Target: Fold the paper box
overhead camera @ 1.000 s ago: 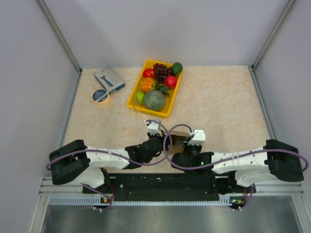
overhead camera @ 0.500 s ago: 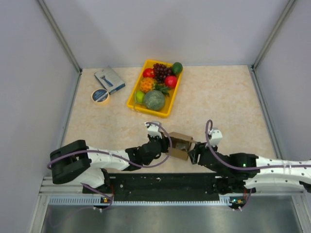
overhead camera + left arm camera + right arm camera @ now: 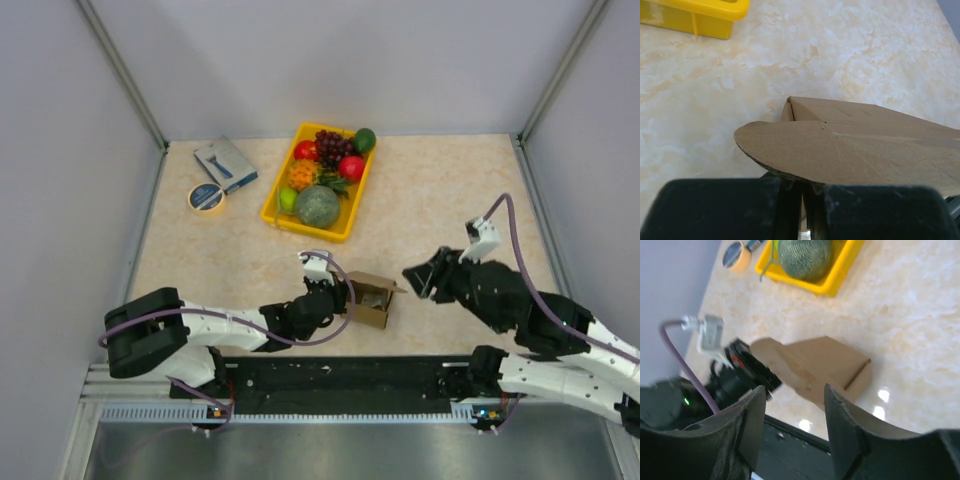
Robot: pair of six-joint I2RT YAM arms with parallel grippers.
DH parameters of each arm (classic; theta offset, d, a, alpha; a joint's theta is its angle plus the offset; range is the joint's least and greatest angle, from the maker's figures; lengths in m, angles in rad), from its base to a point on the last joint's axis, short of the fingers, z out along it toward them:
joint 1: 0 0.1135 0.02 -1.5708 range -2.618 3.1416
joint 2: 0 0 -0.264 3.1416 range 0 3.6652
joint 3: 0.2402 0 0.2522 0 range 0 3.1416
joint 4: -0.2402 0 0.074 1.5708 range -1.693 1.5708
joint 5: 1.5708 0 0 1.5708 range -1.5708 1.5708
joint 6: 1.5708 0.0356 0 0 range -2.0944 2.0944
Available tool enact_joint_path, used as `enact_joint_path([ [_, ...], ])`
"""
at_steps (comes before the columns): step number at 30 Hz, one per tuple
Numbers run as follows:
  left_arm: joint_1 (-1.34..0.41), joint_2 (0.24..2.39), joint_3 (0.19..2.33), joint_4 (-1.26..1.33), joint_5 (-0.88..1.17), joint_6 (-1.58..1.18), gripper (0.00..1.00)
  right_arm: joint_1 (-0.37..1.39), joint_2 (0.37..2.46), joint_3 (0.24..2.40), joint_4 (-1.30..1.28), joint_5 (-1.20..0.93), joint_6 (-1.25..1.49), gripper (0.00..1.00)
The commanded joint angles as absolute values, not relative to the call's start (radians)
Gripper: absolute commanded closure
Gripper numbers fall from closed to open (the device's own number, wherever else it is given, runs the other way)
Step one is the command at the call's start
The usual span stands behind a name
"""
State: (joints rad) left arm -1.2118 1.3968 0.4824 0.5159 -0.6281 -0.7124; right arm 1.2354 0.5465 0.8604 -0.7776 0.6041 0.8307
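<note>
- Paper box [image 3: 372,300] sat partly formed on the table [image 3: 460,200], near its front edge, between the two arms and well apart from the yellow tray [image 3: 274,211].
- Top view: one wall stood up and a flap tilted over the opening; the inside was too dark and small to read.
- Left gripper [image 3: 347,301] was at the box's left side. In the left wrist view the rounded flap [image 3: 840,150] covered only the tips of the fingers [image 3: 715,210], which sat close together w/ only a thin slit between them. It seemed to be pinching a cardboard wall, but the pads themselves were hidden.
- Right gripper [image 3: 417,280] was lifted off the table to the right of the box, not touching it. Right wrist view: fingers [image 3: 747,430] spread wide, nothing between them.
- That same view was blurred; box edges and the left gripper's body [image 3: 747,371] were soft.
- Tray held grapes [image 3: 333,146], a green melon [image 3: 318,206] and other fruit; its far end was cut off in the right wrist view.
- Tape roll [image 3: 206,198] and a blue-grey packet [image 3: 225,165] lay at far left; print on the pkt was unreadable.
</note>
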Motion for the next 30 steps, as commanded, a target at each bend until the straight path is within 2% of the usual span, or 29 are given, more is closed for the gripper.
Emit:
enact_joint_path([
  [1, -1.215, 1.416, 0.482, 0.423, -0.634, -0.716, 1.00, 0.884, 0.699, 0.907, -0.576, 0.076, 0.709, 0.53],
  [2, -1.216, 1.416, 0.483, 0.423, -0.634, -0.716, 1.00, 0.756, 0.728, 0.894, -0.515, -0.043, 0.738, 0.54],
  [3, -1.215, 1.416, 0.483, 0.423, -0.634, -0.718, 1.00, 0.726, 0.753, 0.881, -0.406, -0.213, 0.758, 0.55],
  [9, -1.216, 1.414, 0.477, 0.429, -0.632, -0.715, 1.00, 0.713, 0.893, 0.734, -0.059, -0.435, 0.981, 0.63],
  [13, -1.221, 1.419, 0.485, 0.425, -0.638, -0.696, 1.00, 0.715, 0.923, 0.557, 0.203, -0.462, 1.078, 0.65],
  [16, -1.227, 1.419, 0.489, 0.410, -0.652, -0.689, 0.98, 0.713, 0.936, 0.514, 0.224, -0.448, 1.080, 0.65],
  [19, -1.230, 1.413, 0.480, 0.397, -0.667, -0.686, 0.91, 0.715, 0.977, 0.480, 0.290, -0.452, 1.080, 0.65],
  [21, -1.230, 1.404, 0.477, 0.388, -0.664, -0.686, 0.82, 0.713, 1.018, 0.444, 0.369, -0.469, 1.098, 0.65],
  [23, -1.233, 1.379, 0.465, 0.384, -0.650, -0.677, 0.72, 0.713, 1.038, 0.413, 0.473, -0.468, 1.123, 0.65],
  [24, -1.235, 1.367, 0.457, 0.382, -0.646, -0.675, 0.63, 0.713, 1.057, 0.394, 0.491, -0.468, 1.126, 0.65],
  [27, -1.241, 1.272, 0.405, 0.359, -0.615, -0.683, 0.50, 0.713, 1.078, 0.377, 0.524, -0.468, 1.123, 0.65],
  [30, -1.249, 1.128, 0.329, 0.324, -0.563, -0.699, 0.46, 0.715, 1.072, 0.362, 0.525, -0.460, 1.112, 0.65],
])
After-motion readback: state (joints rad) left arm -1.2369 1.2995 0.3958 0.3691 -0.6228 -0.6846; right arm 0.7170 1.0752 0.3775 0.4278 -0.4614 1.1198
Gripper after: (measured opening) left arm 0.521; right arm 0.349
